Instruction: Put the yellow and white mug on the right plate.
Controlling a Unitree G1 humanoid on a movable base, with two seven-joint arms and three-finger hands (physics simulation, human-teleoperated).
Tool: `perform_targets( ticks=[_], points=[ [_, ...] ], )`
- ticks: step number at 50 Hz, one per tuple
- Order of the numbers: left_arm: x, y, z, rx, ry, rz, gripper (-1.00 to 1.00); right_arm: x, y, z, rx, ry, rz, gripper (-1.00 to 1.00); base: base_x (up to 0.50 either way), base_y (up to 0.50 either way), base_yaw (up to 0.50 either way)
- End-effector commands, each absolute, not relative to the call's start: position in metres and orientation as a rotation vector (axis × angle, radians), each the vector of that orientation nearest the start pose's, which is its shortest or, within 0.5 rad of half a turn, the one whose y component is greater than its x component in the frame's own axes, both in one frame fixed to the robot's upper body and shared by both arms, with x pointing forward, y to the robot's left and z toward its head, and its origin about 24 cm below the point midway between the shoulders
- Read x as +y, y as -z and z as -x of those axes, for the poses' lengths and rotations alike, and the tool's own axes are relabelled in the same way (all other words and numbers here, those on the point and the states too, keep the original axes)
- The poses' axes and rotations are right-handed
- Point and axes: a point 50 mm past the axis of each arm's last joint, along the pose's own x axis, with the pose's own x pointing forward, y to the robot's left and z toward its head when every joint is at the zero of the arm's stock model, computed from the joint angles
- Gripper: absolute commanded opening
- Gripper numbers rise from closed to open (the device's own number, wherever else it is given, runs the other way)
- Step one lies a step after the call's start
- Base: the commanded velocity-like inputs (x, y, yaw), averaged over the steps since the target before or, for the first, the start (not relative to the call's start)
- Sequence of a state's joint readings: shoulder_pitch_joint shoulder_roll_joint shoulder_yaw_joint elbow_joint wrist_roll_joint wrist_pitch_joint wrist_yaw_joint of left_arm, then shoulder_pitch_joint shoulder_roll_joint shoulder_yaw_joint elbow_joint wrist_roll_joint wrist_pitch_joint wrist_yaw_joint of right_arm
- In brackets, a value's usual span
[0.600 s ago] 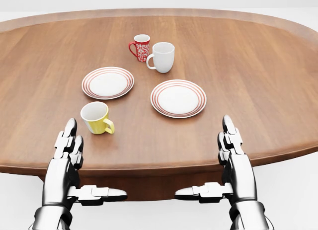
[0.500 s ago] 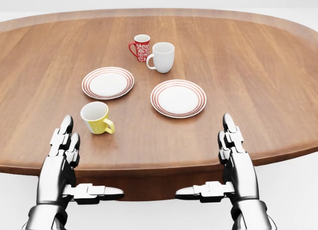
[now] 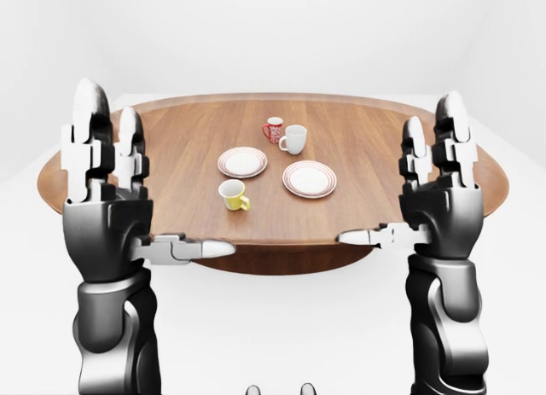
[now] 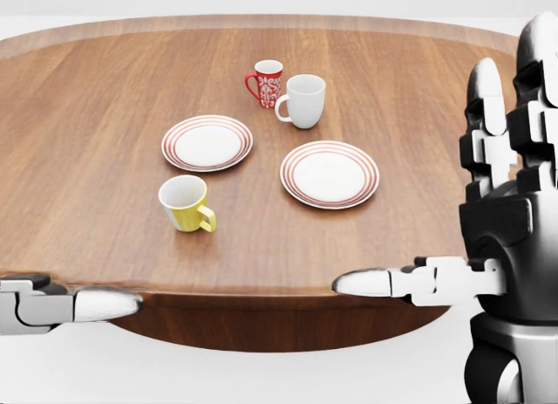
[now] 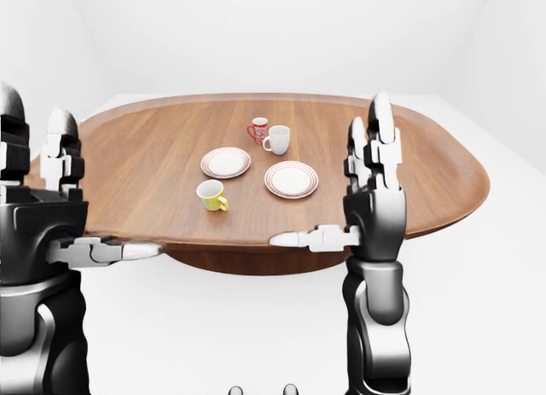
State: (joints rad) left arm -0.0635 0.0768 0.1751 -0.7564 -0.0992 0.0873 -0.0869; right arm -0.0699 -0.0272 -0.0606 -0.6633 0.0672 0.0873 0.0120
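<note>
The yellow and white mug (image 4: 186,203) stands upright on the wooden table (image 4: 418,99), handle toward the lower right, left of centre in the head view. The right plate (image 4: 330,174), white with red rings, lies empty to its right. Both hands are raised short of the table's near edge, fingers upright and thumbs pointing inward. My left hand (image 3: 158,177) is open and empty; only its thumb (image 4: 91,304) shows in the head view. My right hand (image 3: 397,177) is open and empty, at the right edge of the head view, level with the right plate.
A second ringed plate (image 4: 207,143) lies empty up and left of the right plate. A red patterned mug (image 4: 266,82) and a plain white mug (image 4: 303,100) stand together above the plates. White floor surrounds the table.
</note>
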Motion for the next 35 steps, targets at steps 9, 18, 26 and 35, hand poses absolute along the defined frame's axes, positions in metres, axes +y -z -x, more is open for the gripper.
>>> perform_targets(
  ticks=[9, 18, 26, 35],
  points=[
    [0.174, -0.241, -0.177, -0.903, 0.016, -0.106, 1.0, -0.162, -0.238, -0.192, -0.884, -0.005, -0.047, 1.0, 0.0, 0.0, 0.5],
    [0.173, -0.238, -0.179, -0.888, 0.019, -0.111, 1.0, -0.164, -0.24, -0.193, -0.895, 0.019, -0.049, 1.0, 0.0, 0.0, 0.5],
    [0.173, -0.239, -0.179, -0.89, 0.02, -0.116, 1.0, -0.167, -0.249, -0.189, -0.945, 0.008, -0.068, 1.0, -0.02, 0.06, 0.06],
    [0.173, -0.238, -0.179, -0.886, 0.021, -0.123, 1.0, -0.169, -0.249, -0.187, -0.946, 0.003, -0.093, 1.0, 0.46, 0.13, 0.0]
  ],
)
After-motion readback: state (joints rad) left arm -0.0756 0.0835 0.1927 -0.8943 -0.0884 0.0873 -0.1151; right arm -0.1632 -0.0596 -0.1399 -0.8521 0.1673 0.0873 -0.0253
